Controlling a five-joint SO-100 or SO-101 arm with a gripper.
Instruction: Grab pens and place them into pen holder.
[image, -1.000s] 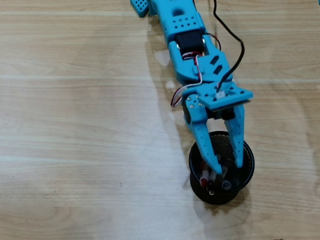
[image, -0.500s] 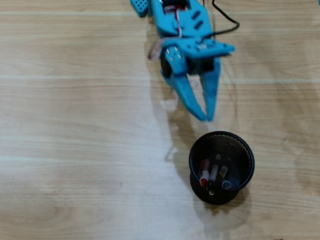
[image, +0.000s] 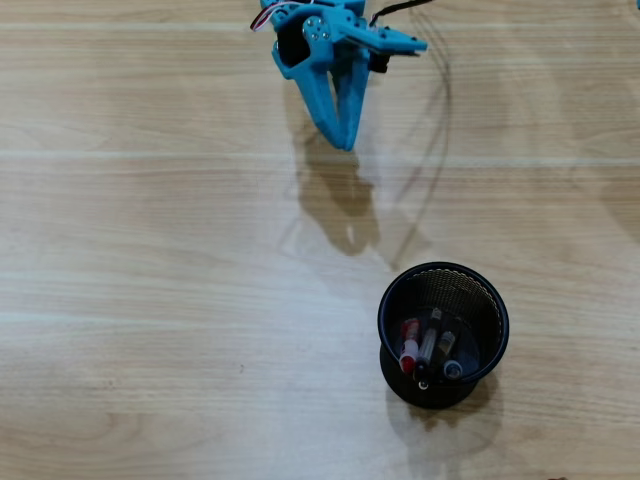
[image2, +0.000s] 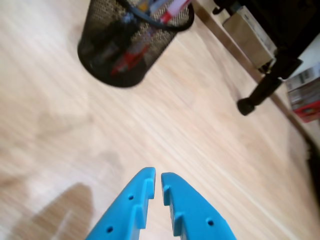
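Observation:
The black wire-mesh pen holder (image: 443, 333) stands on the wooden table at the lower right of the overhead view, and at the top left of the wrist view (image2: 130, 45). Several pens (image: 428, 346) stand inside it, among them a red one (image: 408, 347) and a clear one. My blue gripper (image: 346, 142) is far from the holder, up near the top edge of the overhead view. Its fingers are nearly together with nothing between them; in the wrist view the gripper (image2: 158, 176) shows only a thin gap.
Bare light wood table (image: 150, 300) lies all around. In the wrist view the table's far edge runs along the upper right, with a black stand foot (image2: 260, 92) and boxes (image2: 247, 30) beyond it. A black cable (image: 440, 70) trails from the arm.
The gripper has pulled back from over the pen holder toward the top of the overhead view, and its fingers have closed together. The pens stay in the holder.

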